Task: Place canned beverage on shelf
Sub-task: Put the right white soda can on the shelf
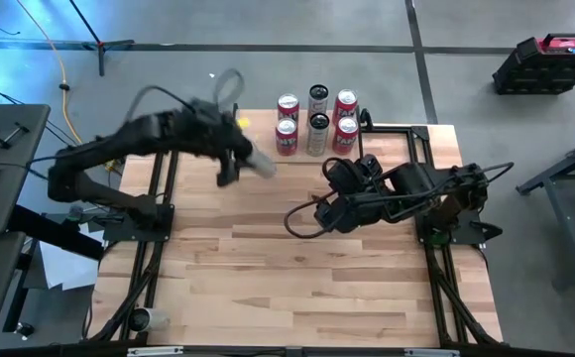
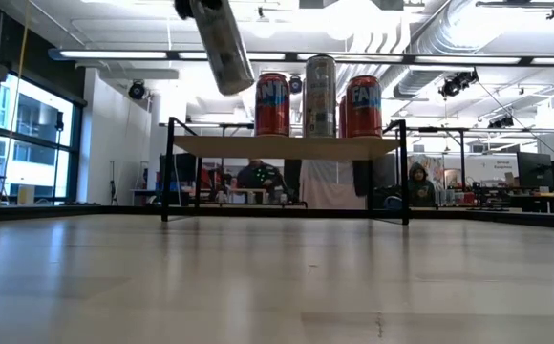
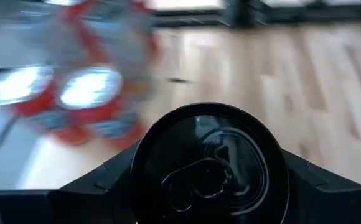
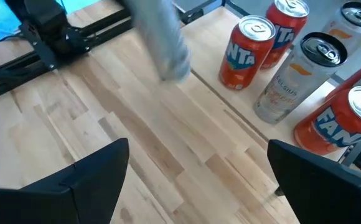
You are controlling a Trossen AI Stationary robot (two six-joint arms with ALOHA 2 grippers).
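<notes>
The shelf (image 2: 287, 146), a light plank on thin black legs, stands at the table's far edge. On it stand several cans, red ones (image 1: 287, 136) and silver ones (image 1: 317, 134). My left gripper (image 1: 234, 164) is shut on a silver can (image 1: 262, 165), high above the table at the front of the shelf's left part. In the low view this can (image 2: 222, 43) slants at about the height of the cans on the shelf. My right gripper (image 4: 196, 180) hovers open near the shelf's right part (image 1: 339, 171), with nothing between its fingers. My left gripper pinches the silver can between its two fingers (image 3: 93, 186), on opposite sides of the wall near the top end (image 3: 208, 165). The fingers slant down from the table's left and lie along the can. The can hangs tilted below them, clear of table and shelf.
Black frame rails (image 1: 159, 213) run along the table's left and right sides. A small round object (image 1: 149, 318) lies at the near left corner. The broad wooden tabletop (image 1: 297, 278) lies in front of the shelf. People (image 2: 417, 183) sit in the room beyond.
</notes>
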